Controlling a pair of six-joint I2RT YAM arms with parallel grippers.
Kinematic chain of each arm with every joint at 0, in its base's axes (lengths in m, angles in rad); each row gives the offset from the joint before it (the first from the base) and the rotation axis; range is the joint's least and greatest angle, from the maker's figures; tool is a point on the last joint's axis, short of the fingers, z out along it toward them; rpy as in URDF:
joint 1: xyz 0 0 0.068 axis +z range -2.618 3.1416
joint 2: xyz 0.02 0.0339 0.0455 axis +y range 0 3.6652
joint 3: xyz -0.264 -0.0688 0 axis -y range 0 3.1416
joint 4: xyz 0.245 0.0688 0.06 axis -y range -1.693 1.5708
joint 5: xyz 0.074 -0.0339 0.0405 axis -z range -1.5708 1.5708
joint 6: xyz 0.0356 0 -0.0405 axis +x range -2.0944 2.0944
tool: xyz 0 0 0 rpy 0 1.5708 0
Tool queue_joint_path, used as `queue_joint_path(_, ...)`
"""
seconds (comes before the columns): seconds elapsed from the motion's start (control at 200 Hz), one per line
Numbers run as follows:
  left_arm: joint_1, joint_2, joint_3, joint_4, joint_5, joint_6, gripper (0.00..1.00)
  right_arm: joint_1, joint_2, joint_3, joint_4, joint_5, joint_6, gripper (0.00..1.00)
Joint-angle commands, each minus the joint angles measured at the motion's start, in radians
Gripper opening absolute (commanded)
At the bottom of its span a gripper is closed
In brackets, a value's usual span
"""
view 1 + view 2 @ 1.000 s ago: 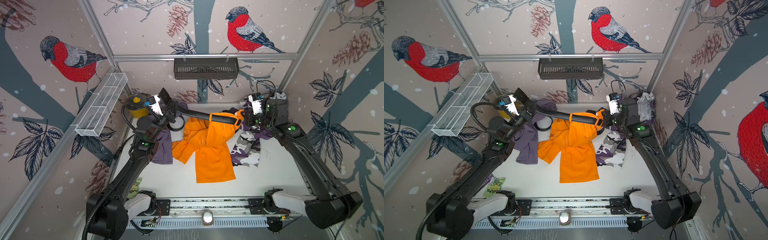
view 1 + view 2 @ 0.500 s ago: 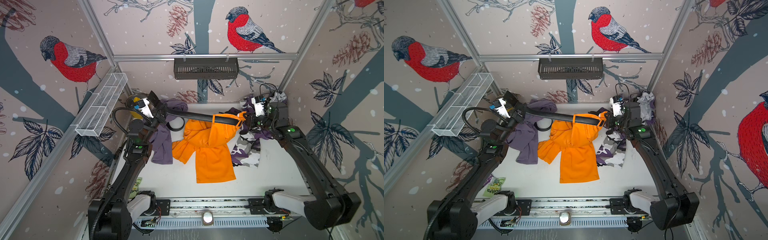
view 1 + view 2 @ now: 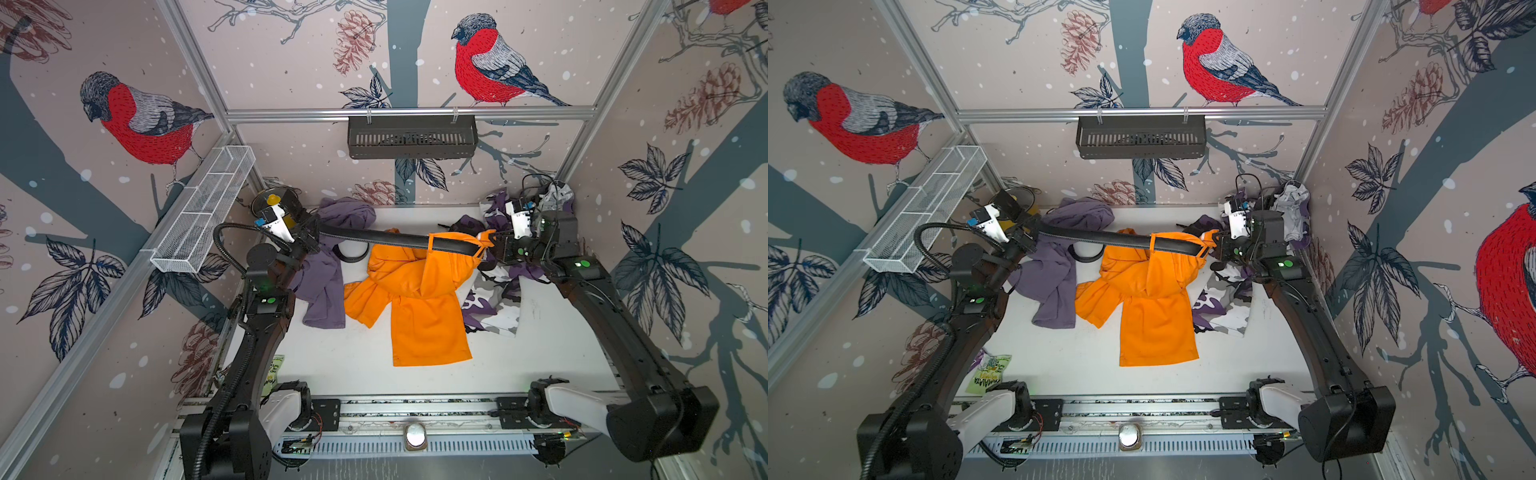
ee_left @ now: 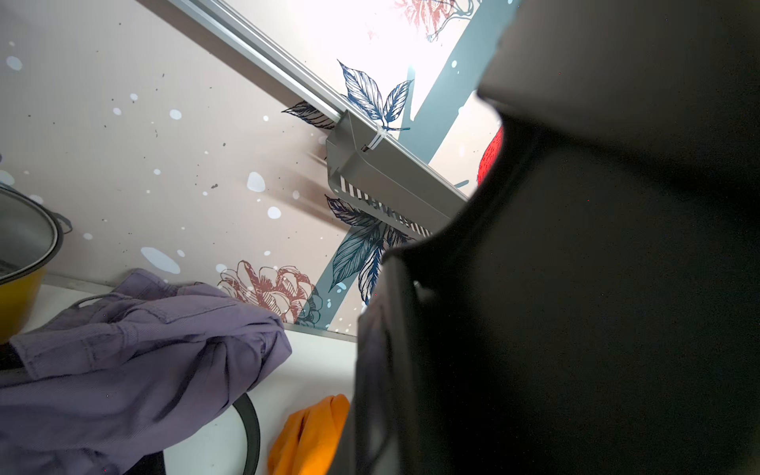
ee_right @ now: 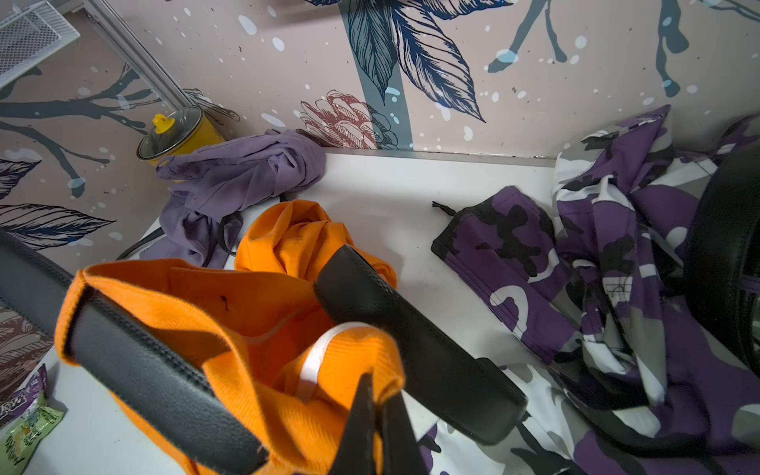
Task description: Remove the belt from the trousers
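The orange trousers (image 3: 424, 316) hang by the waistband, with the legs lying on the white table (image 3: 548, 332). A black belt (image 3: 386, 239) runs taut and level above the table from my left gripper (image 3: 309, 243), which is shut on its end, through an orange belt loop (image 5: 70, 312). In the right wrist view the belt's (image 5: 164, 382) other end (image 5: 411, 349) juts free past the waistband. My right gripper (image 5: 378, 423) is shut on the orange waistband beside it and appears in both top views (image 3: 1214, 241). A dark close shape blocks the left jaws in the left wrist view.
A grey-purple garment (image 3: 328, 274) lies under the left arm, with another black strap loop (image 3: 353, 255) beside it. Purple camouflage clothing (image 3: 494, 299) is piled at the back right. A yellow pot (image 3: 272, 203) stands in the back left corner. A snack packet (image 3: 988, 374) lies front left.
My left gripper has moved left and slightly forward with the belt, so more belt now spans between the arms. My right gripper has shifted slightly right with the waistband.
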Motion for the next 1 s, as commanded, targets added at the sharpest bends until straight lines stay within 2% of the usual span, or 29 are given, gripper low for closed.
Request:
queue_joint_path(0.0, 0.033, -0.018, -0.001, 0.025, -0.088, 0.016, 0.00, -0.020, -0.007, 0.000, 0.038, 0.088, -0.005, 0.00)
queue_joint_path(0.31, 0.110, -0.061, 0.013, -0.036, -0.117, 0.031, 0.00, -0.058, -0.022, 0.002, 0.008, 0.102, -0.025, 0.00)
queue_joint_path(0.996, 0.219, -0.074, 0.215, -0.102, -0.162, 0.084, 0.00, -0.199, -0.067, 0.028, -0.083, 0.236, -0.046, 0.00)
